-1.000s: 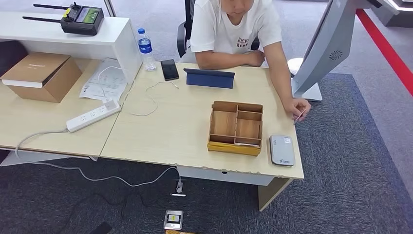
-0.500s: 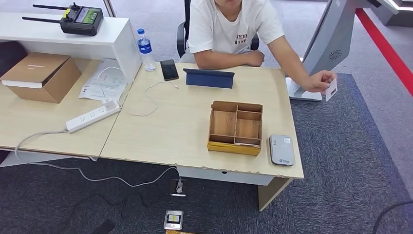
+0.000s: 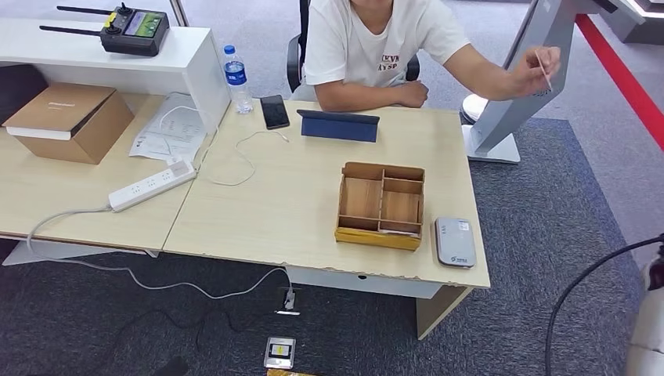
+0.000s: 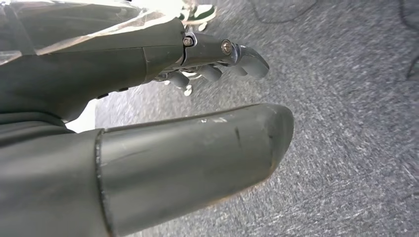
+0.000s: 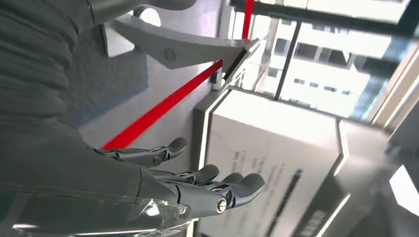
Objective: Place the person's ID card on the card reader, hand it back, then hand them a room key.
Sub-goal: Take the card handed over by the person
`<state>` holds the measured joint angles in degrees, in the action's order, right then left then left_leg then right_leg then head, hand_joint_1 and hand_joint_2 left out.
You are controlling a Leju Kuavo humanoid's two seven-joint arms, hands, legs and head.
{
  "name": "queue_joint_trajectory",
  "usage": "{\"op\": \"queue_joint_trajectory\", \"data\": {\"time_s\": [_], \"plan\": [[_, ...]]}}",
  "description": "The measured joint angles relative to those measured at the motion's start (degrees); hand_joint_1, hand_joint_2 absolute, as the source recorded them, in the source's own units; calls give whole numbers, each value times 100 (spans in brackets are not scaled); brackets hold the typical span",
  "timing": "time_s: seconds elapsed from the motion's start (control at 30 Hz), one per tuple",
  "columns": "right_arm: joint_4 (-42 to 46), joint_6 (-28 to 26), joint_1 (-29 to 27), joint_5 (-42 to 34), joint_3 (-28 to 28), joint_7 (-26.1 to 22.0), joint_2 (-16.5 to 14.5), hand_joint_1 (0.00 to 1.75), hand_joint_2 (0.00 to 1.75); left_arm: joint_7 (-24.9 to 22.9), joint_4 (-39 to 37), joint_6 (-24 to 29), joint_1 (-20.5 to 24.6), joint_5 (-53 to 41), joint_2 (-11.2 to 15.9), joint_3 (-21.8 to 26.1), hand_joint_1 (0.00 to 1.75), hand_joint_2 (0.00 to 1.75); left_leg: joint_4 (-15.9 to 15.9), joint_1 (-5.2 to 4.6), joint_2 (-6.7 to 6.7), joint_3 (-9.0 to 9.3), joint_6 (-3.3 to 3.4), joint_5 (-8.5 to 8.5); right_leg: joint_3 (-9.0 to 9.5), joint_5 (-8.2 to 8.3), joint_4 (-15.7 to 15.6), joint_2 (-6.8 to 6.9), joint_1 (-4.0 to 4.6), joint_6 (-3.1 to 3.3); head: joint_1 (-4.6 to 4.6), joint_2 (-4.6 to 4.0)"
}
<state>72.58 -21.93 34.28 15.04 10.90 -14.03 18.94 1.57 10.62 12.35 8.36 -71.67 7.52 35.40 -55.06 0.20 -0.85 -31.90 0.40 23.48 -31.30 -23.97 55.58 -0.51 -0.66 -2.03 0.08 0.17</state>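
1. white plastic id card [image 3: 543, 69] is pinched in the person's hand [image 3: 531, 72], held up edge-on, well off the far right corner of the table [image 3: 297, 204], in front of the grey kiosk stand [image 3: 521, 86].
2. card handling, my read: thin, stiff, very light, slick faces. take it by pinching the free end across both flat faces, away from the person's fingers. an edge grip would likely slip.
3. card reader [image 3: 454, 241] is a flat grey pad at the near right corner of the table, just beside the wooden divided tray [image 3: 380, 205]. the card should lie flat on it; picking it off a flat top afterwards looks like the awkward part.
4. right hand [image 5: 197, 185]: fingers apart and loosely extended, nothing in it, up in the air with the kiosk and a red barrier belt behind it.
5. left hand [image 4: 207, 69]: fingers slightly curled with gaps between them, holding nothing, over grey carpet.
6. room key: can't pick one out; tray contents too small to tell.
7. writing: the reader has a small blue logo near its front edge, unreadable. print on the person's white shirt is too small to read. the water bottle [image 3: 236, 78] has a blue label, text not legible.
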Motion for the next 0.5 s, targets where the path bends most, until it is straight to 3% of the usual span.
{"op": "queue_joint_trajectory", "data": {"time_s": [0.2, 0.37, 0.5], "plan": [[-533, 400, 694, 1842, -872, 23, 14, 0, 175, 133, 0, -5, -25, -97, 14, -119, 0, 0, 0, 1, -14, -12, -1, -3, -6, 0, 0, 8, 2, 0, -1, 1], [-1472, 151, 1448, 3175, -1610, -1, -40, 0, 175, 163, 0, -33, -26, -129, 25, -191, 0, 0, 0, 3, -17, -18, -3, -5, -9, 0, 1, 14, 4, 1, 1, 1], [-2321, -12, 1948, 3682, -2144, 30, -167, 0, 175, 102, -1, -68, -27, -131, 43, -227, 0, 0, -1, 5, -19, -20, -3, -5, -12, 0, 2, 17, 5, 1, -1, 1]]}}
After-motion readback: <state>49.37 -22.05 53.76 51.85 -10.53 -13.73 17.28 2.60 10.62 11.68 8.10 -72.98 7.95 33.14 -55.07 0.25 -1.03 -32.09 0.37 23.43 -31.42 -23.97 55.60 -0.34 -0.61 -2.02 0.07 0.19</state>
